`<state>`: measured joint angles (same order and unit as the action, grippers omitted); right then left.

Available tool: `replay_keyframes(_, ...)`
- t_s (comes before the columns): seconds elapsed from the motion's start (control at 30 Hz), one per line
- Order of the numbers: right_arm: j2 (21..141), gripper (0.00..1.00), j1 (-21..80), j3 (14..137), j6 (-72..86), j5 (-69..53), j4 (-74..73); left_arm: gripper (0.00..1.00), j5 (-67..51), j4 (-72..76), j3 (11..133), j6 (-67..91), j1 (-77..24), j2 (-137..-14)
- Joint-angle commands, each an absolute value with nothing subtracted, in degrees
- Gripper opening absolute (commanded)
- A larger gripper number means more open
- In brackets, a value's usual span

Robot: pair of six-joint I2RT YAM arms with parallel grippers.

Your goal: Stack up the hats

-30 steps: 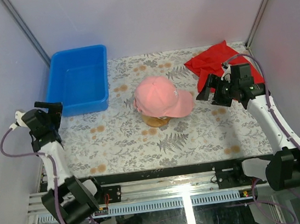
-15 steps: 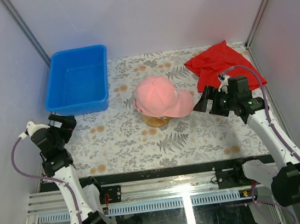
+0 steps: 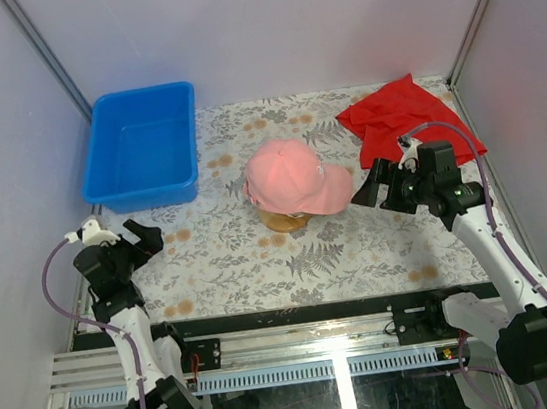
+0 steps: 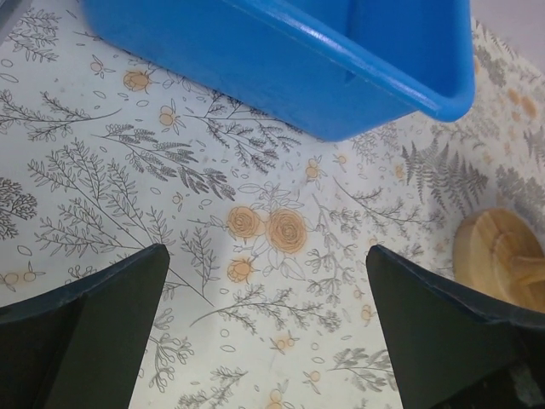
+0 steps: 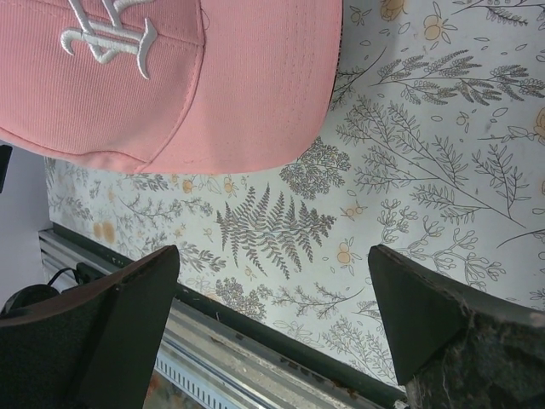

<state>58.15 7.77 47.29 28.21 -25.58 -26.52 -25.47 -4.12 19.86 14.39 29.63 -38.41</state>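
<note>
**Both my grippers empty, pink cap sitting on the stand**

My left gripper (image 3: 142,237) is spread wide with nothing between its fingers. It hangs low over the flowered worktop (image 3: 240,259), near the front wall of the blue bin (image 3: 142,146) and well apart from the hat. Its wrist camera shows only patterned cloth between the fingers, with the bin's corner ahead and the edge of the wooden stand (image 3: 283,220) off to one side.

My right gripper (image 3: 372,183) is also fully spread and holds nothing. It is just beside the brim tip of the pink cap (image 3: 295,179) without touching it. The red cloth (image 3: 402,119) lies behind it at the far right corner.

The pink cap sits crown up on the stand in the middle of the worktop, with its brim angled toward my right arm. I take the stand to be there so the crown keeps its dome and each hat can nest over the last. A brim on my right side is also an easy edge for that gripper to reach.

I cannot tell whether other hats lie beneath the pink one, because its crown hides all but a sliver of wood. No other hat lies loose in view, so I judge the stacking is at or near its end.
</note>
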Motion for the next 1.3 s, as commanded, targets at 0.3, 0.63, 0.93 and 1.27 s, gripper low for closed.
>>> replay_keyframes(0.3, 54.38, 0.99, 8.17, 49.48, 24.29, -10.21, -29.95, 1.00, -18.15, 10.53, -1.57, 11.73, 29.11, -15.25)
replay_keyframes(0.63, 43.94, 0.99, 8.14, 36.69, 18.65, 9.45, -21.60, 1.00, -21.79, 7.48, -7.19, 9.05, 24.90, -1.17)
replay_keyframes(0.93, 31.38, 0.99, 8.09, 20.47, 7.47, 16.65, -3.13, 1.00, -22.53, 10.40, -7.09, 8.70, 24.56, -4.76)
replay_keyframes(1.27, 27.99, 0.99, 8.13, 3.60, 0.26, 12.18, 13.25, 1.00, -22.55, 10.57, -7.03, 8.70, 24.53, -4.93)
